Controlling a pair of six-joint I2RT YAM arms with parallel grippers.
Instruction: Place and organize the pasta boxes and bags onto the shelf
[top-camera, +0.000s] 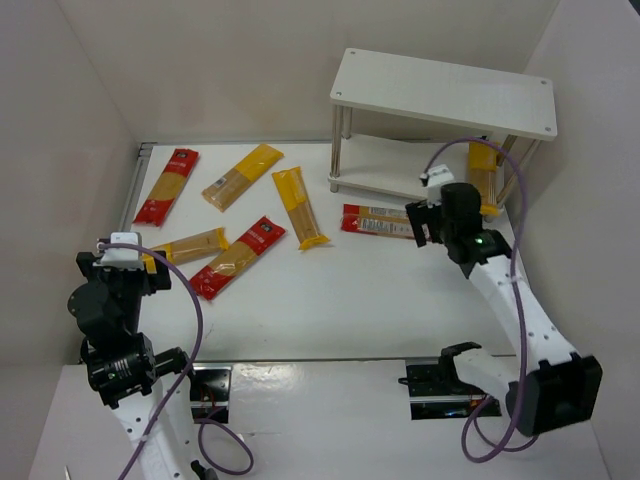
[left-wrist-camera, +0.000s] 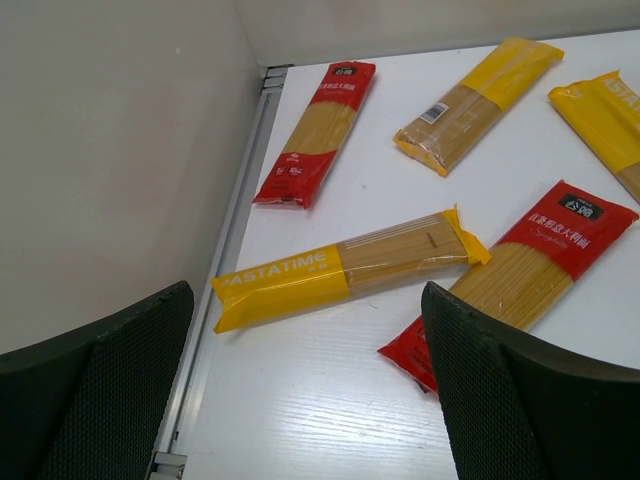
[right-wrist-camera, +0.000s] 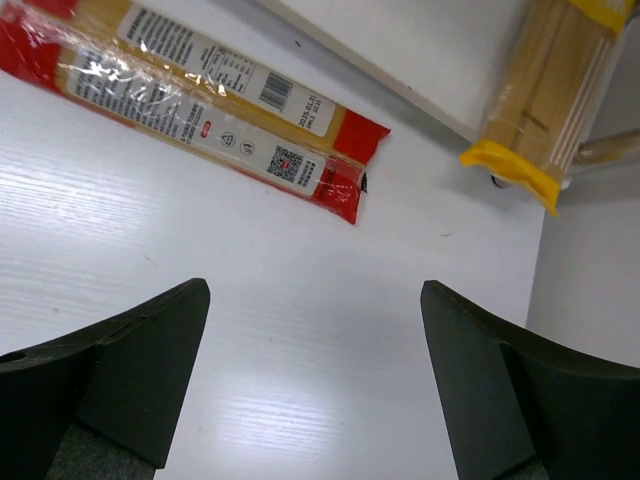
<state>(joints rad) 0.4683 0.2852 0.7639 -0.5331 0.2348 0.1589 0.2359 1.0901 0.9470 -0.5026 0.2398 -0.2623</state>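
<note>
Left gripper (left-wrist-camera: 305, 340) and right gripper (right-wrist-camera: 315, 320) fingers (right-wrist-camera: 120, 350) are held spread, empty; one yellow spaghetti pack (top-camera: 484, 172) is propped at the white two-tier shelf (top-camera: 445, 92); six red or yellow packs (top-camera: 237, 257) are left on the white table (top-camera: 350, 290).

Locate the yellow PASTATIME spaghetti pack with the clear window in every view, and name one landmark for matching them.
Top external: the yellow PASTATIME spaghetti pack lies at the left, close to the left arm.
Left wrist: the pack lies nearly crosswise at the picture's centre.
Right wrist: not in it.
Landmark: the red flat spaghetti pack with a black label, beside its right end in both views.
</note>
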